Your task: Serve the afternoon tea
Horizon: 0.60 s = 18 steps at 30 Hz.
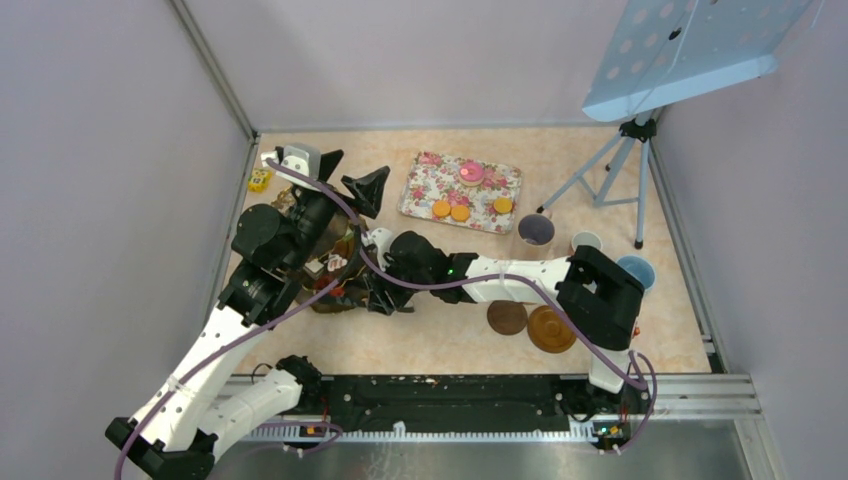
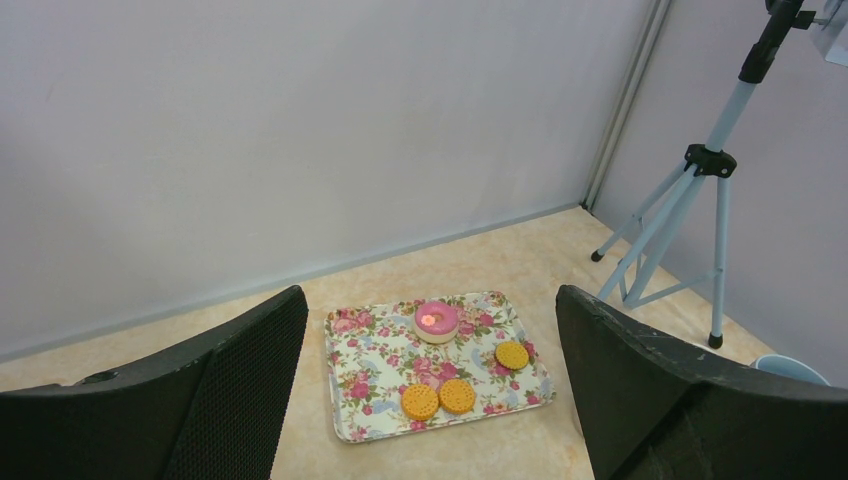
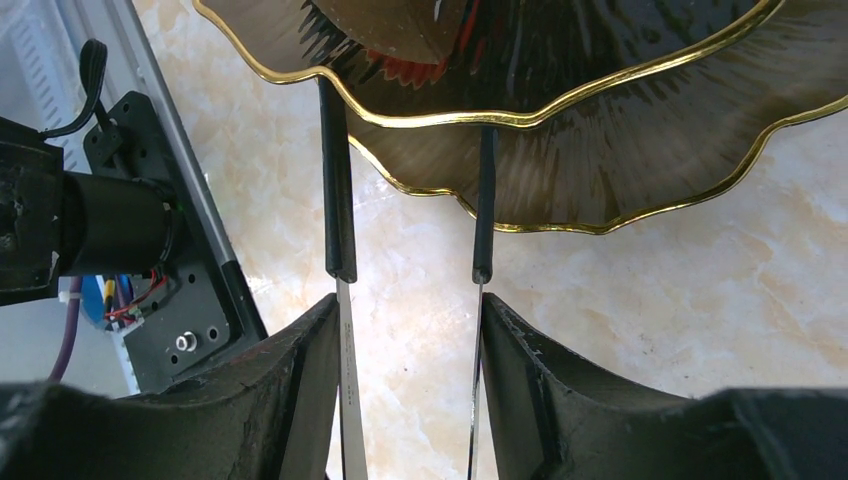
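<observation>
Round orange biscuits (image 2: 420,402) and a pink toy cake (image 2: 436,320) lie on the far rose-patterned tray (image 2: 375,375); the left gripper (image 2: 430,295) is spread wide, empty, and the right gripper (image 3: 408,305), clamped on black metal tongs (image 3: 338,200), may shove the near-left dark gold-rimmed plate (image 3: 620,170) if their tips catch its rim.

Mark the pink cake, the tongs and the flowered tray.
pink cake (image 2: 436,320): left wrist view, its pink top.
tongs (image 3: 338,200): right wrist view, left black arm.
tray (image 2: 372,372): left wrist view, bare flowered patch.
</observation>
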Each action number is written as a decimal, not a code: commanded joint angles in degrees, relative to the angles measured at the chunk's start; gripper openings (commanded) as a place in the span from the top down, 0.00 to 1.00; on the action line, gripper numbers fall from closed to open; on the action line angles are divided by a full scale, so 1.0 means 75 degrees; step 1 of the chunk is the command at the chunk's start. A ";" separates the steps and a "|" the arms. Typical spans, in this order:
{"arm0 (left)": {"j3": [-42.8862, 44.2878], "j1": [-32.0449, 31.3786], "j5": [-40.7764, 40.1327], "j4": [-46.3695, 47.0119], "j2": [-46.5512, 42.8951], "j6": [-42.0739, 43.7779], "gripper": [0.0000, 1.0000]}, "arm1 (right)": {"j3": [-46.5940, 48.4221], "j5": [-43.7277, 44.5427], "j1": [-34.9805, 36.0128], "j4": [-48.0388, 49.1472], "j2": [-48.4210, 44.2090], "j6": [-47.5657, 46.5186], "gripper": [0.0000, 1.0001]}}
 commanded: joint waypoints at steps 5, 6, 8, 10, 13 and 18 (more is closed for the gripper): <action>-0.0009 -0.0008 0.0016 0.0272 -0.0092 0.0068 0.01 | 0.0215 0.0163 0.0100 0.0460 -0.0151 -0.0161 0.46; -0.0011 -0.0016 0.0017 0.0272 -0.0093 0.0073 0.01 | 0.0198 0.0147 0.0104 0.0484 -0.0157 -0.0170 0.45; -0.0014 -0.0020 0.0011 0.0272 -0.0101 0.0074 0.01 | 0.0168 0.0109 0.0104 0.0528 -0.0171 -0.0193 0.45; -0.0005 -0.0014 0.0017 0.0272 -0.0091 0.0074 0.01 | 0.0159 0.0107 0.0094 0.0532 -0.0179 -0.0188 0.45; -0.0011 -0.0018 0.0006 0.0272 -0.0091 0.0074 0.01 | 0.0081 0.0210 0.0090 0.0477 -0.0306 -0.0193 0.47; -0.0011 -0.0010 0.0079 0.0268 -0.0094 0.0039 0.01 | -0.0193 0.0369 0.0087 0.0522 -0.0474 -0.0301 0.42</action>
